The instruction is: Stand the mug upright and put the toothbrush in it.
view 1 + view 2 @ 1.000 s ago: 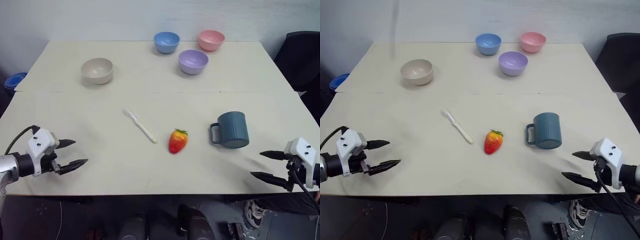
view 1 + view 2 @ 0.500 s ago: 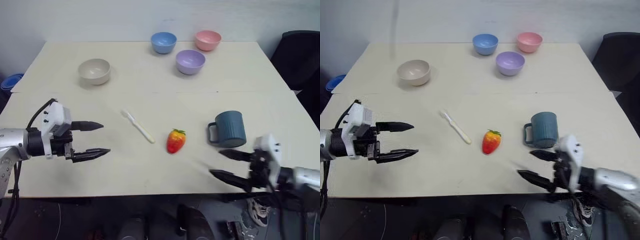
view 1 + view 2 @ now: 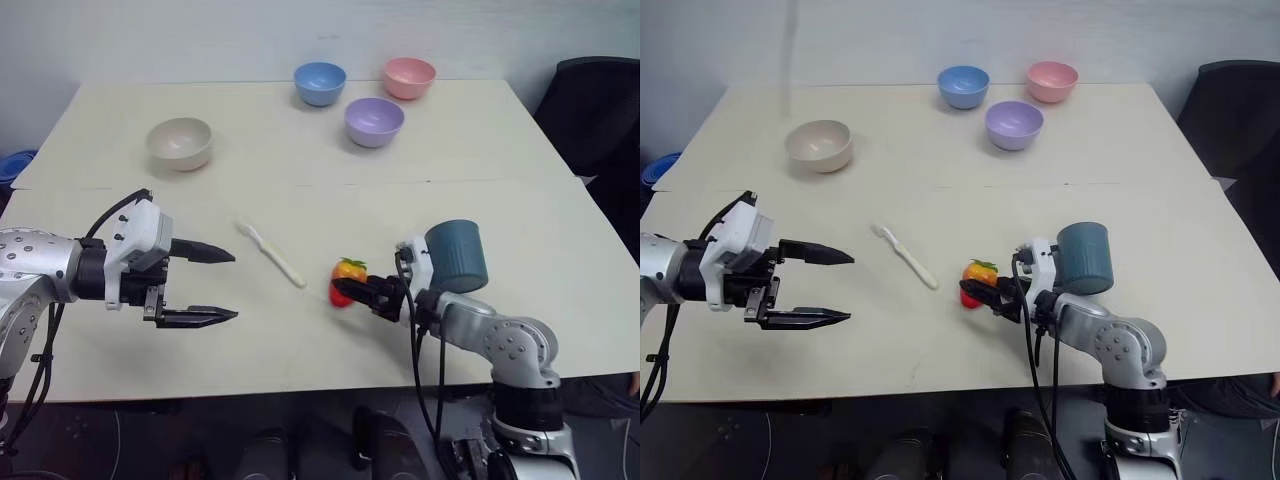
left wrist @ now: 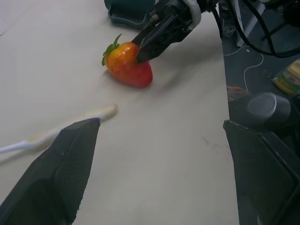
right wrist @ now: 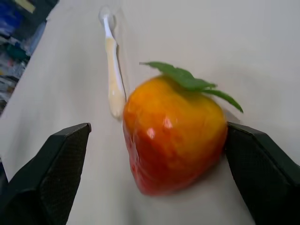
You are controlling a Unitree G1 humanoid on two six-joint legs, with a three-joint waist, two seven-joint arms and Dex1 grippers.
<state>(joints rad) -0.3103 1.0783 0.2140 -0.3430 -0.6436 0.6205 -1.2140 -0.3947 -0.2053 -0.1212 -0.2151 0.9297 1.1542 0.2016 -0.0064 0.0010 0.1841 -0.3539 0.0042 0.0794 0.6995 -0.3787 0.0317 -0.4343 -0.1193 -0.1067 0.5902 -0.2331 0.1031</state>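
The dark teal mug (image 3: 457, 256) stands at the table's right with a closed teal face on top and no opening showing. My right gripper (image 3: 341, 291) reaches past its front to a strawberry (image 5: 173, 126). This gripper is open, one finger on each side of the fruit. The cream toothbrush (image 3: 270, 254) lies flat on the table, angled, just left of the strawberry. My left gripper (image 3: 236, 286) hovers open and empty left of the toothbrush, pointing toward it.
A beige bowl (image 3: 180, 142) sits at the back left. Blue (image 3: 320, 83), pink (image 3: 408, 77) and purple (image 3: 374, 121) bowls cluster at the back centre. A dark chair (image 3: 600, 110) stands beyond the table's right edge.
My right arm swung in from the table's right edge to the strawberry and rolled its wrist. My left gripper moved right and rose toward the toothbrush. Both stayed open.
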